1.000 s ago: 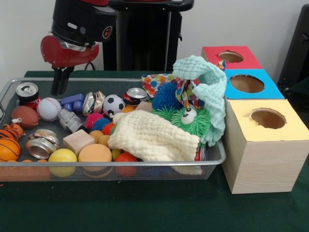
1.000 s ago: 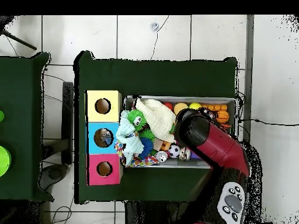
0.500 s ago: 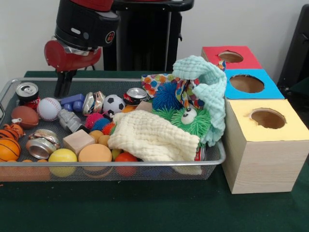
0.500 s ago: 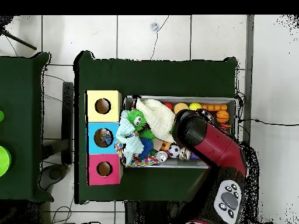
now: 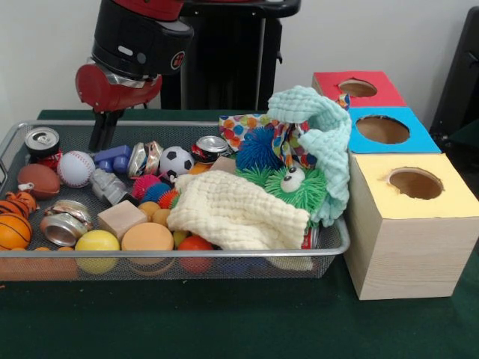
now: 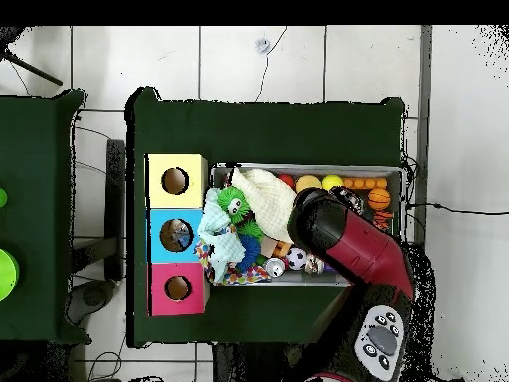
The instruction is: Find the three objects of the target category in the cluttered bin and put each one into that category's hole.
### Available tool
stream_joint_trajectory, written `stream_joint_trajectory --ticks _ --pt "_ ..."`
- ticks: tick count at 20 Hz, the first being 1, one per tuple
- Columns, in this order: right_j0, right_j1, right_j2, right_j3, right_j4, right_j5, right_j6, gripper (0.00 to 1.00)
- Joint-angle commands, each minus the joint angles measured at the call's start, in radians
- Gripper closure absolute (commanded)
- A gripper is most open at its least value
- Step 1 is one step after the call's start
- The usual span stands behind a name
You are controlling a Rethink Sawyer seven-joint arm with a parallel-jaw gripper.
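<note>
Front view shows the dark fingers [image 5: 100, 131] hanging empty, seemingly together, above the wire mesh bin's [image 5: 179, 254] middle, while balls, crushed cans and cloths lie inside and two of the three coloured hole boxes [image 5: 404, 217] look unfed, so sorting seems barely begun.

This looks like a robotics lab: a bench [image 6: 258, 129] draped in green cloth stands on a pale tiled floor [image 6: 258, 60] with loose cables [image 6: 268, 50], against a bare white wall [image 5: 359, 37], and probably a second green bench [image 6: 35, 219] beside it.
</note>
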Motion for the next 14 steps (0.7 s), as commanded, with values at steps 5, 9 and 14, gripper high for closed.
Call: stream_joint_trajectory --ticks 5,9,14 --pt "0.032 0.069 0.029 0.014 0.016 -0.047 0.099 1.0" --pt "0.037 0.069 0.03 0.022 0.025 -0.064 0.107 1.0" --pt "0.008 0.05 0.067 0.039 0.02 -0.083 0.077 1.0"
